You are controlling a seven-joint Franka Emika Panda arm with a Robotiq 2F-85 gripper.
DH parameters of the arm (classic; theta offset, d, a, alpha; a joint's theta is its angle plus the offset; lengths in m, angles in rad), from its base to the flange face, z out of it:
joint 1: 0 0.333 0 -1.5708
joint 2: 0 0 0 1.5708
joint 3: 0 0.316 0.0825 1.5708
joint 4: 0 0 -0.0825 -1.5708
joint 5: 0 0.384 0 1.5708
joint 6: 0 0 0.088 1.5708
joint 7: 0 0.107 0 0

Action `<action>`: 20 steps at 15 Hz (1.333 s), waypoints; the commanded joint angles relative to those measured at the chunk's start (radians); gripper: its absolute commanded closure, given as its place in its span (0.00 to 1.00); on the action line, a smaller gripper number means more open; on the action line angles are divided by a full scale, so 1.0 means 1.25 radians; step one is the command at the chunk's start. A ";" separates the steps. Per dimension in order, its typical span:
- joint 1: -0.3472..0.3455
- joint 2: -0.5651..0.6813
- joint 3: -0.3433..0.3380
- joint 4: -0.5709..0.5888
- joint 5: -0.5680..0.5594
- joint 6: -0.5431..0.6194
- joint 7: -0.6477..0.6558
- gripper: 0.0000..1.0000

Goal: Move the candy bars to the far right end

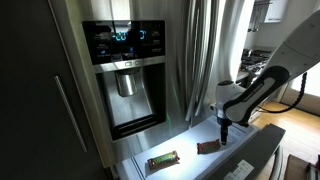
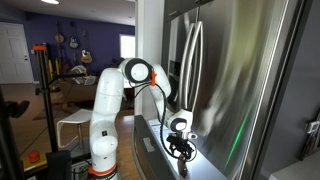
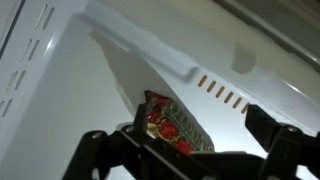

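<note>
While the arm [image 1: 265, 85] reaches down in front of the refrigerator [image 1: 190, 40], the fingers [image 1: 224, 128] hang just over the right tip of the dark reddish-brown bar [image 1: 209, 147], which lies flat in the open freezer drawer. The greenish bar [image 1: 163, 159] lies further to the left in the same drawer, apart from the first one. In the wrist view the fingers [image 3: 100, 152] stand wide apart with the reddish bar between them, and they hold nothing; whether they touch the drawer floor cannot be told. The step in hand seems to be the grasp of this bar, so neither bar is yet at the far right end [image 1: 248, 138]. The next move probably asks to lower a little, close across the narrow side of the thin wrapper, then carry it to the right.
</note>
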 commanded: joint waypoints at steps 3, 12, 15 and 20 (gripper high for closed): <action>-0.010 0.000 0.010 0.001 -0.003 -0.002 0.003 0.00; -0.019 0.091 0.033 0.017 -0.041 0.130 -0.105 0.00; -0.035 0.138 0.048 0.018 -0.050 0.235 -0.136 0.00; -0.074 0.203 0.071 0.017 -0.061 0.351 -0.148 0.00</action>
